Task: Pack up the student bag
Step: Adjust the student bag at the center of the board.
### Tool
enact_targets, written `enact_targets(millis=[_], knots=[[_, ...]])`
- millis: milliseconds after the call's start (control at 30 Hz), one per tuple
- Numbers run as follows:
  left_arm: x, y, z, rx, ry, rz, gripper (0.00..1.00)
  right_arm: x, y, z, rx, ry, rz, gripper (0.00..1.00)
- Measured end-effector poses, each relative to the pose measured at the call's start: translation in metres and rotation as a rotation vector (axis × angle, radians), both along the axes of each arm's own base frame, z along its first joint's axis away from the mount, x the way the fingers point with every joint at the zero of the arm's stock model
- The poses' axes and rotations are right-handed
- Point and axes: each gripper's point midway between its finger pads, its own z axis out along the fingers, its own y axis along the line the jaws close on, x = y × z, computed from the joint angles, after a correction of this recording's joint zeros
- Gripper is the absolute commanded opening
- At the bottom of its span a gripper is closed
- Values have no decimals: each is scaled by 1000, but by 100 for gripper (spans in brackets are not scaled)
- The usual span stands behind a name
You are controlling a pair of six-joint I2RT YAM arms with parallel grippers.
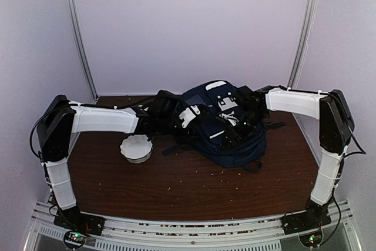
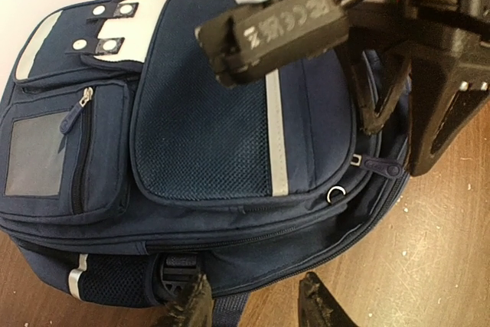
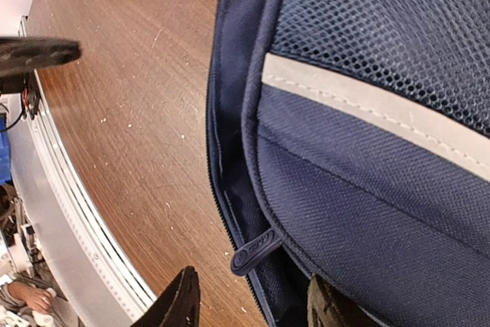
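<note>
Position: the student bag (image 1: 235,151) lies on the table (image 3: 130,112), right of centre and towards the far side, front pocket upward. Both arms reach in over it from either side. A white bowl (image 1: 136,148) stands on the table to the bag's left, apart from it.

Right gripper (image 3: 253,281): jaws parted to a moderate width, holding nothing. It hangs low at the bag's edge, next to the main zip. The zip pull (image 3: 253,250) sits just ahead of the gap between the fingers, untouched by either.

Left gripper (image 2: 254,285): jaws likewise parted to a middling gap. A dark strap (image 2: 227,308) lies just beside one finger; bare table shows between it and the other, so nothing is clamped.

Step in hand, by my judgement: getting the main compartment open, with the right claw lined up on the pull. The seam looks slightly parted in the left wrist view — how far cannot be told.

Next move calls for: a short advance of the right claw so the pull lies squarely between the fingers, then a firm closure on it. The left claw would need a hold on the strap or fabric to brace the bag — otherwise drawing the zip is likely to drag the whole bag.
</note>
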Motion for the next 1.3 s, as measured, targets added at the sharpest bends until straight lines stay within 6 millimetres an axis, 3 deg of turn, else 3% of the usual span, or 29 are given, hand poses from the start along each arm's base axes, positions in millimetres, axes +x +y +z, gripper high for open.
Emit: enact_targets(millis=[467,600,700,967,1133,1300], knots=[[-2,1,-5,-20,27,18,41,0,10,-15,-33,105,-120,45],[-4,-1,-7,-36,38,16,40,2,18,-21,-39,121,-158,38],[-7,0,-12,-34,46,15,40,5,22,-31,-62,130,-188,28],[-15,8,-32,-11,74,17,40,13,20,-47,-106,149,-319,18],[-19,7,-36,-8,75,10,40,14,16,-47,-96,136,-346,6],[-26,-5,-27,-28,24,-35,40,11,-7,-32,-77,104,-372,0]])
